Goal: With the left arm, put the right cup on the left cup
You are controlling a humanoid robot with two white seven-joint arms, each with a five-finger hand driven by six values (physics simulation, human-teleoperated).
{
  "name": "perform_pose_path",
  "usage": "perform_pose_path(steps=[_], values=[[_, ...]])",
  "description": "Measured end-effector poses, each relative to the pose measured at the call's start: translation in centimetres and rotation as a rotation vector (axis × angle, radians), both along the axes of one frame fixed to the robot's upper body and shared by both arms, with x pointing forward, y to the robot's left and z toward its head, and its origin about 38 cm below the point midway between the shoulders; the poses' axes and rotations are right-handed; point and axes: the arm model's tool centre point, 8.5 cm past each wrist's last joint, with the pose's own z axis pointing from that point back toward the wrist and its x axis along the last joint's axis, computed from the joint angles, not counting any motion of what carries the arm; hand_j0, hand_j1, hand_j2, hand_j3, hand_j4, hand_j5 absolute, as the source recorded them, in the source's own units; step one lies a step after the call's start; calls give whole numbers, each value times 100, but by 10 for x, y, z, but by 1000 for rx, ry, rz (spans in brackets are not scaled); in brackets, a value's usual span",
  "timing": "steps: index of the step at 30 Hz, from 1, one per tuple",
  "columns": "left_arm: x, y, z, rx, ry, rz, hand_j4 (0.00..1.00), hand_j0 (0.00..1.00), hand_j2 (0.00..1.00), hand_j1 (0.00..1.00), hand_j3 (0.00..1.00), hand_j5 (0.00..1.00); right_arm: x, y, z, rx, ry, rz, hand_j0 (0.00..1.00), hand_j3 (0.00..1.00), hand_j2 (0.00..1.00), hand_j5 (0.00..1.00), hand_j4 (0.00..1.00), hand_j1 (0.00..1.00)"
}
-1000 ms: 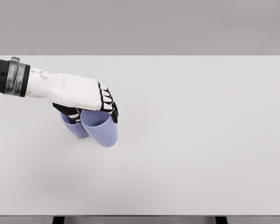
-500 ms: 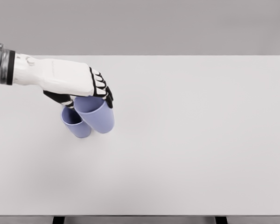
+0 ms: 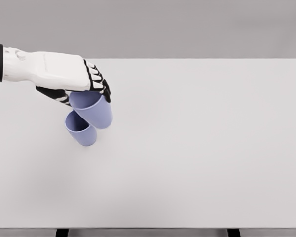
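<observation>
The left hand (image 3: 64, 74) has its fingers (image 3: 99, 84) wrapped around the right cup (image 3: 93, 111), which hides part of the left cup (image 3: 81, 131) on the desk (image 3: 202, 148), thumb mostly hidden underneath.

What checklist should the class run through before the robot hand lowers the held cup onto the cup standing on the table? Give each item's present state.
1. Grip: the left robot hand has its fingers wrapped around the held cup. Ok.
2. Held cup clear of the table: it hangs raised above the surface. Ok.
3. Target: the standing cup is upright with its mouth open. Ok.
4. Alignment: the held cup sits up and to the right of the standing cup's mouth, not centred. Not ok.
5. Tilt: the held cup leans rather than hanging plumb. Not ok.
6. Contact between the two cups: they overlap in this view. Cannot tell.
</observation>
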Motion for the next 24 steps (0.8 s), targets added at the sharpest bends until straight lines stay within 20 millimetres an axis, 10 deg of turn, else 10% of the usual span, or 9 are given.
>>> perform_pose_path(steps=[24], values=[[11, 21, 0, 88, -95, 116, 68, 68, 68, 68, 68, 68, 1, 0, 0, 0, -2, 0, 100, 100, 100, 100, 100, 100]])
